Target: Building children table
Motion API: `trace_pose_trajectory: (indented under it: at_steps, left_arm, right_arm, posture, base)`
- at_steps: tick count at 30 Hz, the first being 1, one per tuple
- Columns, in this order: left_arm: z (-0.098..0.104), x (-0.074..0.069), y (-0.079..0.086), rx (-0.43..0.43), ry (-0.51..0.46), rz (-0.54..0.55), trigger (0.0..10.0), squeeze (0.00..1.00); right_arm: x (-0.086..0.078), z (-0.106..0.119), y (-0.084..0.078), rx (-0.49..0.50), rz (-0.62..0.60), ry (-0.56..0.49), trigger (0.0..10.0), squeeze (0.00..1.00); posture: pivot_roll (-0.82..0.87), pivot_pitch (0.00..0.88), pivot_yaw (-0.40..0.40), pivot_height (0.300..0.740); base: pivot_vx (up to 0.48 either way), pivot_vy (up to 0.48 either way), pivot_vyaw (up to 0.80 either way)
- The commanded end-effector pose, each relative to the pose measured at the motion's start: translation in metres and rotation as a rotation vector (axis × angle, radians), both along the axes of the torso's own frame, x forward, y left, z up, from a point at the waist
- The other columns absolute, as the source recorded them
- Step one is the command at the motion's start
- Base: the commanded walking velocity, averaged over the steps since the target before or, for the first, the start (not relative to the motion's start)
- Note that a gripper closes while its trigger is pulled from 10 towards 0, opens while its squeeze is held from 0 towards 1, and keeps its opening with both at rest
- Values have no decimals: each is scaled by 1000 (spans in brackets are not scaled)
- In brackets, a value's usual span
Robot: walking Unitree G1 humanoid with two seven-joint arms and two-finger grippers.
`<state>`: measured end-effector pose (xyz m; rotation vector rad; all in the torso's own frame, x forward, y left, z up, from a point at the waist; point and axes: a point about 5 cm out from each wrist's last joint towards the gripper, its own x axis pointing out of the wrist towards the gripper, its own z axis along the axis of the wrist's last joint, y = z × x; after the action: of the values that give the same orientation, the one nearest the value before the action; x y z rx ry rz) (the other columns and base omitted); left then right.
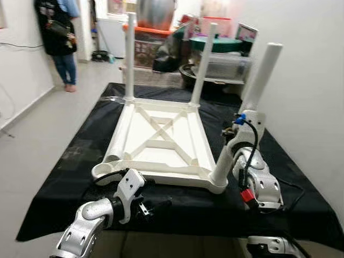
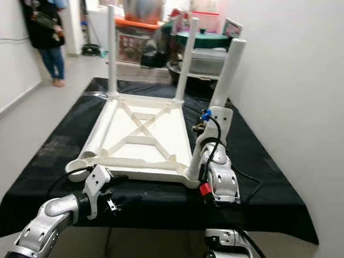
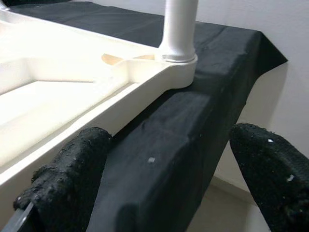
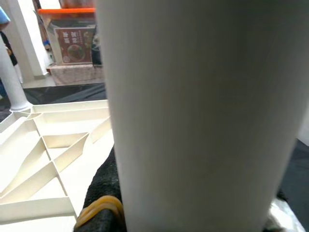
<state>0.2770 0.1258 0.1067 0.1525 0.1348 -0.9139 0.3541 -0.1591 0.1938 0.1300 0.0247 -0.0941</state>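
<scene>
Three white legs stand up from the white children's table top [image 1: 161,141], which lies upside down on the black cloth [image 1: 64,183] covering the counter before me. Two of them, the far left leg [image 1: 130,56] and the far right leg [image 1: 203,64], rise upright from the far corners. The third, the near right leg [image 1: 247,110], sits in the near right corner socket and tilts away to my right. The near left corner socket [image 1: 101,172] holds no leg; along the left edge of the top lies a fourth leg [image 1: 119,134] on its side.

My right gripper [image 1: 236,129] is clamped around the near right leg partway up; in the right wrist view that leg [image 4: 203,111] stands close against the camera, with one black finger [image 4: 104,193] pressed against it at the base of the picture.

My left gripper [image 1: 156,207] hovers just at the near edge of the counter, below the table top's near rim, its fingers spread wide and holding nothing. In the left wrist view the two black fingers [image 3: 67,183] stand well apart, with the cloth edge between them and the near right socket beyond.

A person [image 1: 59,37] in dark top and jeans stands on the floor at the far left. Boxes and bins [image 1: 156,40] crowd the far end of the room.
</scene>
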Motion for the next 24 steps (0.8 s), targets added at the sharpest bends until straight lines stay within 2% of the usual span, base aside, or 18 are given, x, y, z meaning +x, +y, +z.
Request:
trace_pose_trajectory:
  at_steps: [1, 2, 3, 4, 5, 6, 8, 9, 10, 13, 14, 15, 16, 17, 21, 22, 23, 24]
  left_arm:
    - [-3, -1, -1, 11, 5, -5, 10000, 0]
    - [-3, -1, -1, 11, 5, -5, 10000, 0]
    - [-3, -1, -1, 9, 5, -2, 10000, 0]
    - [-3, -1, -1, 8, 4, 0, 10000, 0]
    - [-3, 0, 0, 8, 4, 2, 10000, 0]
    - [-3, 0, 0, 7, 5, 3, 10000, 0]
    - [-3, -1, -1, 7, 4, 2, 10000, 0]
    - [-3, -1, -1, 7, 4, 2, 10000, 0]
    - [-3, -1, -2, 6, 4, 0, 10000, 0]
    - [-3, -1, -1, 6, 5, -1, 10000, 0]
    - [-3, -1, -1, 8, 5, -1, 10000, 0]
    - [-3, -1, -1, 9, 6, -1, 10000, 0]
    - [-3, -1, -1, 9, 6, -1, 10000, 0]
    - [-3, -1, 0, 10, 6, -1, 10000, 0]
    - [-3, -2, 0, 9, 5, -2, 10000, 0]
    - [-3, -3, 0, 10, 6, -2, 10000, 0]
    - [-3, -3, 0, 10, 7, -3, 10000, 0]
    - [-3, -3, 0, 10, 7, -3, 10000, 0]
  right_arm:
    - [0, -26, -8, 47, 27, 89, 10000, 1000]
    - [0, -26, -8, 47, 27, 89, 10000, 1000]
    - [5, -16, -19, 21, 74, 61, 10000, 973]
    - [8, -8, -27, 12, 118, 43, 10000, 592]
    - [10, 3, -32, 19, 180, 8, 10000, 0]
    - [11, 12, -35, 22, 228, -27, 10000, 0]
    - [6, 25, -36, 11, 439, -86, 10000, 0]
    - [6, 25, -36, 11, 439, -86, 10000, 0]
    - [-8, 27, -39, -45, 697, -82, 10000, 0]
    - [-18, 25, -41, -75, 843, -56, 10000, 0]
    - [-20, 24, -41, -100, 876, -45, 8157, 0]
    - [-18, 24, -41, -104, 879, -44, 4157, 0]
    - [-18, 24, -41, -104, 879, -44, 4157, 0]
    - [-14, 25, -40, -87, 849, -47, 0, 0]
    - [0, 21, -39, -94, 705, -37, 0, 0]
    - [14, 13, -53, -44, 391, 25, 0, 0]
    - [17, -1, -64, -4, 129, 100, 0, 0]
    - [17, -1, -64, -4, 129, 100, 0, 0]
  posture:
    - [47, 0, -111, 740]
    - [47, 0, -111, 740]
    - [45, 0, -114, 740]
    - [45, 0, -114, 740]
    - [37, 0, -112, 740]
    - [37, 0, -112, 740]
    - [38, 0, -112, 740]
    - [38, 0, -112, 740]
    - [42, 0, -114, 740]
    - [42, 0, -113, 740]
    - [43, 0, -113, 740]
    - [43, 0, -113, 740]
    - [43, 0, -113, 740]
    - [46, 0, -112, 740]
    - [49, 0, -110, 740]
    - [44, 0, -108, 740]
    - [43, 0, -107, 740]
    - [43, 0, -107, 740]
  base:
    - [0, 0, 0]
    - [0, 0, 0]
    - [0, 0, 0]
    - [0, 0, 0]
    - [0, 0, 0]
    - [0, 0, 0]
    - [0, 0, 0]
    - [0, 0, 0]
    - [0, 0, 0]
    - [0, 0, 0]
    - [0, 0, 0]
    - [0, 0, 0]
    - [0, 0, 0]
    - [0, 0, 0]
    - [0, 0, 0]
    - [0, 0, 0]
    - [0, 0, 0]
    - [0, 0, 0]
